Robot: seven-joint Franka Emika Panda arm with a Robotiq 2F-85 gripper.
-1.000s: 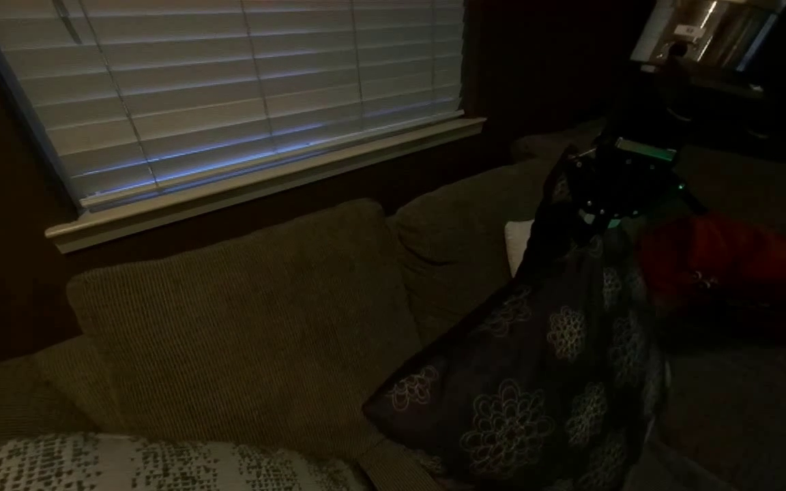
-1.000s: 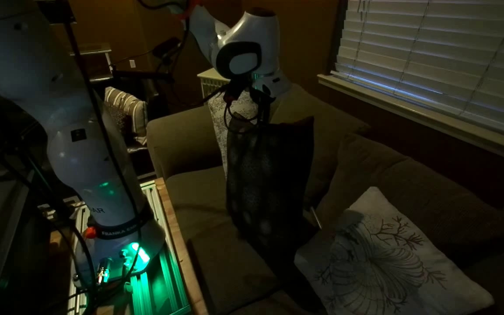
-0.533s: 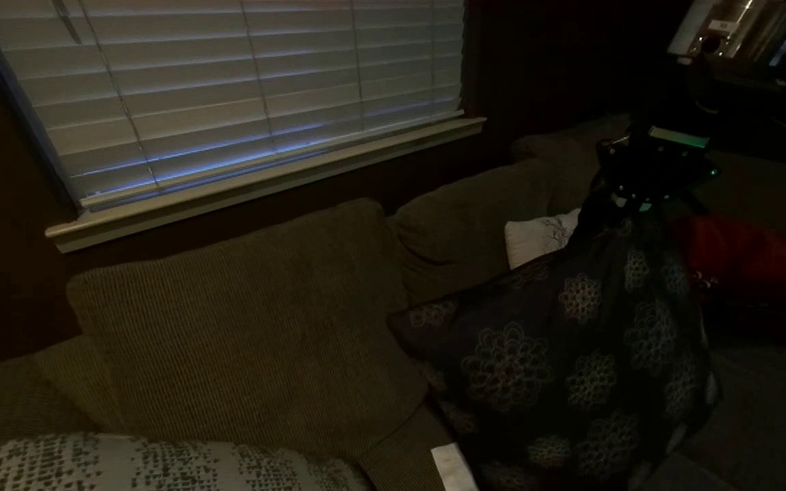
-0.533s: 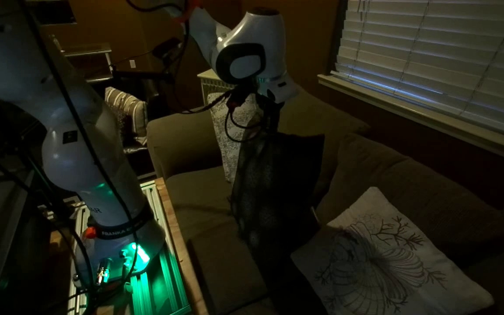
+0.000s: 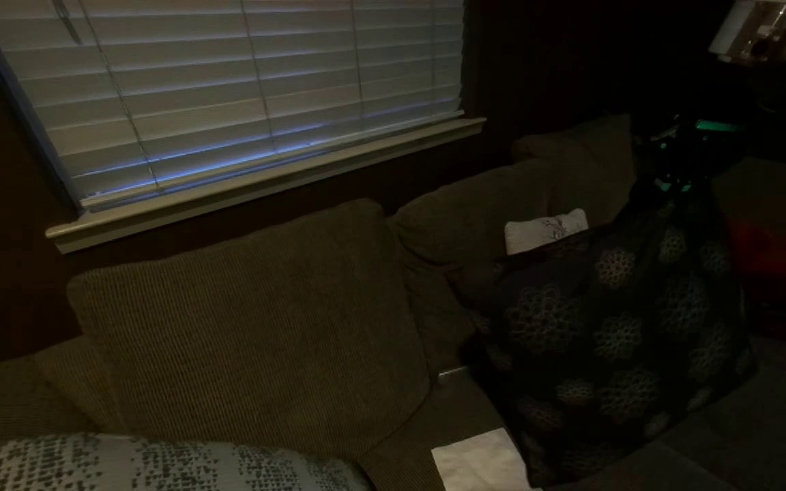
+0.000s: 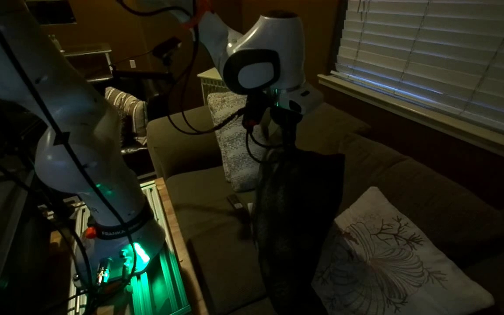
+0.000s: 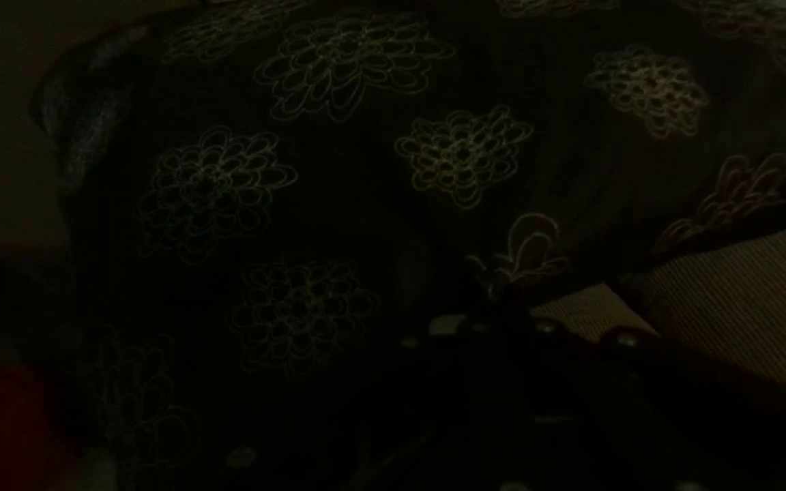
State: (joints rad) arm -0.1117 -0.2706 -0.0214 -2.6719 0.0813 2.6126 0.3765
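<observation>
My arm [image 6: 55,155] stands tall from its base [image 6: 114,245], and its far part reaches across to the wrist [image 6: 287,48], which I hold turned so that the tool [image 5: 674,187] points downward. The fingers [image 7: 584,361] are closed in a tight pinch; in the wrist view they look almost black.

1. A dark pillow [image 7: 379,184] patterned with looped flower outlines is clamped at its edge between the jaws.
2. Ribbed upholstery [image 7: 748,307] is seen at right.
3. A red thing [image 7: 7,412], too dim to identify, is shown lower left.
</observation>
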